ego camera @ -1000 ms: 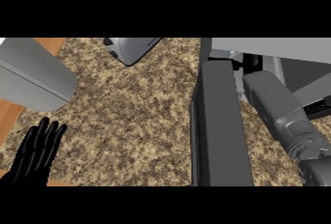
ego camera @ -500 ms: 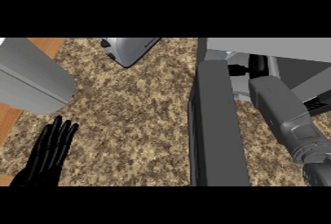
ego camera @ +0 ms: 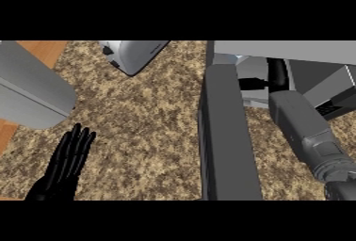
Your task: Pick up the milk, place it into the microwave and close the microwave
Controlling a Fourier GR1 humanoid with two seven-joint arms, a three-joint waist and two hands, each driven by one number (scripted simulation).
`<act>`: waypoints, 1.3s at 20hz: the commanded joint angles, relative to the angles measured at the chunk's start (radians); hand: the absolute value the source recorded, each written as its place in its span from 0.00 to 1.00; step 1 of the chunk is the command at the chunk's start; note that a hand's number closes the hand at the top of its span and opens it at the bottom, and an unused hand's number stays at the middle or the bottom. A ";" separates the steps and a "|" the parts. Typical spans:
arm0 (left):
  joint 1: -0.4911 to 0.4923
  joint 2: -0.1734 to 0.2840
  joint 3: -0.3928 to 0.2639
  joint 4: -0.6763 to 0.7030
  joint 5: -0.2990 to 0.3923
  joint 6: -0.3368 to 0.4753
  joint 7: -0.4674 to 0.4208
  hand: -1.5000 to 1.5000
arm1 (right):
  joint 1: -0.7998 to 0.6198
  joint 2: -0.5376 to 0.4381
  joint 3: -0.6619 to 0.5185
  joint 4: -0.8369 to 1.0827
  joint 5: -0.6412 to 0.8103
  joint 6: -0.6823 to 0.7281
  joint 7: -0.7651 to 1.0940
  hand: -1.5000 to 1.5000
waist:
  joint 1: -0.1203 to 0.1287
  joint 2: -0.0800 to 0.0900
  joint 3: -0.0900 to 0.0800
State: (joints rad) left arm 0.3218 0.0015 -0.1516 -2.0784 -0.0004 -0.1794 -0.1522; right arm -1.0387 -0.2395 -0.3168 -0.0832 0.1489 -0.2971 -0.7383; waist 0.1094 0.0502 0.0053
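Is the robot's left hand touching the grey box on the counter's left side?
Apart. The head view shows speckled counter between the fingertips of the left hand and the lower edge of the grey box.

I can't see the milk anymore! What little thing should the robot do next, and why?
Probably draw the right hand back out. Its arm reaches into the microwave, past the open door, so the door cannot swing shut yet. Whether the milk is released is hidden. The left hand is held open above the counter.
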 commanded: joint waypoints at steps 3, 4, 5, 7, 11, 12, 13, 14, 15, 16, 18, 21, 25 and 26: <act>-0.007 -0.001 -0.043 0.043 -0.018 0.017 -0.003 0.00 | 0.064 0.042 -0.020 -0.014 -0.022 0.071 -0.078 0.00 | -0.027 -0.012 -0.001; -0.031 0.005 -0.038 0.033 -0.019 -0.008 0.025 0.00 | 0.086 0.038 -0.015 -0.007 -0.017 0.111 -0.095 0.00 | -0.028 -0.009 0.000; -0.008 -0.001 -0.097 0.023 -0.028 0.014 0.026 0.00 | 0.096 0.009 -0.017 -0.007 -0.020 0.166 -0.096 0.00 | -0.033 -0.013 0.000; -0.040 0.005 -0.042 0.068 -0.012 -0.008 0.023 0.00 | 0.104 0.044 -0.031 -0.018 -0.035 0.157 -0.122 0.00 | -0.039 -0.016 -0.001; -0.100 0.015 -0.065 0.152 -0.014 -0.048 0.011 0.00 | 0.143 0.088 -0.033 -0.027 -0.042 0.192 -0.159 0.00 | -0.065 -0.027 -0.003; -0.110 0.012 -0.084 0.114 -0.028 -0.036 0.067 0.00 | 0.161 0.039 -0.033 -0.034 -0.045 0.267 -0.168 0.00 | -0.073 -0.031 -0.002; -0.106 0.061 -0.020 0.162 0.018 -0.090 -0.001 0.00 | 0.174 0.044 -0.034 -0.025 -0.049 0.284 -0.154 0.00 | -0.072 -0.032 -0.003; -0.111 0.071 -0.052 0.157 0.002 -0.107 0.022 0.00 | 0.166 0.072 -0.042 -0.033 -0.056 0.241 -0.161 0.00 | -0.070 -0.032 -0.003; -0.123 0.016 -0.138 0.193 -0.086 -0.058 0.021 0.00 | 0.205 0.080 -0.034 -0.041 -0.051 0.275 -0.207 0.00 | -0.083 -0.036 -0.003; -0.183 0.037 -0.087 0.198 -0.026 -0.088 0.067 1.00 | 0.204 0.100 -0.024 -0.051 -0.044 0.248 -0.204 0.00 | -0.087 -0.038 -0.004; -0.118 0.072 -0.123 0.211 -0.054 -0.130 -0.006 1.00 | 0.268 0.087 -0.014 -0.055 -0.038 0.278 -0.241 0.00 | -0.090 -0.042 -0.004; -0.193 0.076 -0.115 0.300 -0.107 -0.124 -0.035 1.00 | 0.306 0.067 -0.002 -0.085 -0.036 0.327 -0.261 0.00 | -0.101 -0.045 -0.005; -0.320 0.001 -0.135 0.411 -0.103 -0.067 0.052 1.00 | 0.402 0.109 0.026 -0.160 -0.040 0.349 -0.284 0.00 | -0.127 -0.054 -0.006; -0.243 0.026 -0.129 0.361 -0.097 -0.098 0.027 1.00 | 0.429 0.083 0.045 -0.226 -0.045 0.384 -0.226 0.00 | -0.127 -0.058 -0.007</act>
State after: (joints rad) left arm 0.0974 0.0329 -0.2800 -1.7593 -0.0934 -0.2733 -0.1302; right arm -0.6888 -0.1578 -0.3040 -0.2197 0.1076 0.0308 -0.9775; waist -0.0007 0.0014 0.0002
